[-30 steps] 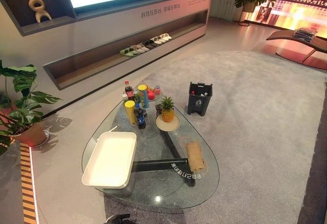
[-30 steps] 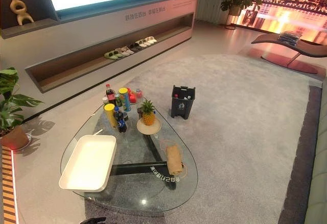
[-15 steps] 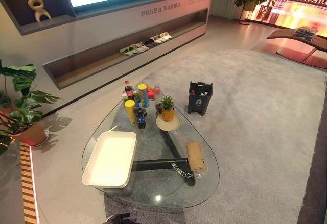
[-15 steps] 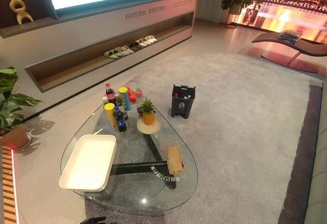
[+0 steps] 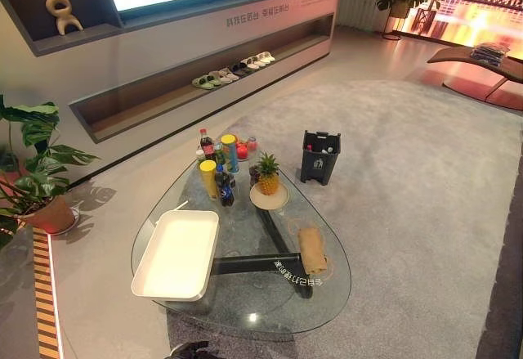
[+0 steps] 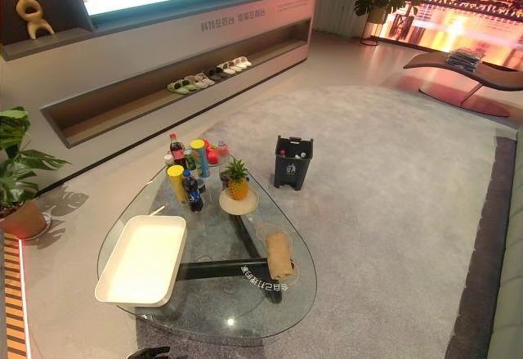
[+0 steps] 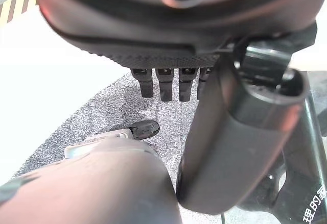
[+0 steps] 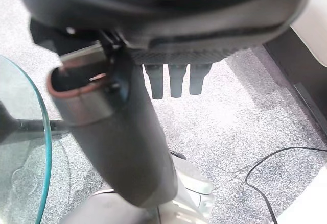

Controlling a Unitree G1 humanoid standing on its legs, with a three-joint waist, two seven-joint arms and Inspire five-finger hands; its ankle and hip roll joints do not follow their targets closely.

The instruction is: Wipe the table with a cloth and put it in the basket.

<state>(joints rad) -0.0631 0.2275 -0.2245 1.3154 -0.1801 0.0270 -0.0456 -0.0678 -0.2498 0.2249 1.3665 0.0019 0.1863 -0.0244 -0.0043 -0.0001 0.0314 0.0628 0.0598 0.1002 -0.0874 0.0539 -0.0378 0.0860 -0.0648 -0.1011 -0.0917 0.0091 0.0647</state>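
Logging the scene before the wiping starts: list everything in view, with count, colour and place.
glass table: one, clear, on the grey carpet
cloth: one, tan, rolled, table's right side
tray: one, white, table's left side
pineapple: one, on a plate, table's middle
bottles and cans: a cluster, mixed colours, table's far end
bin: one, dark, on the carpet beyond the table
potted plant: one, green, far left
slippers: several pairs, low wall shelf
left hand: fingers straight, over carpet
right hand: fingers straight, over carpet
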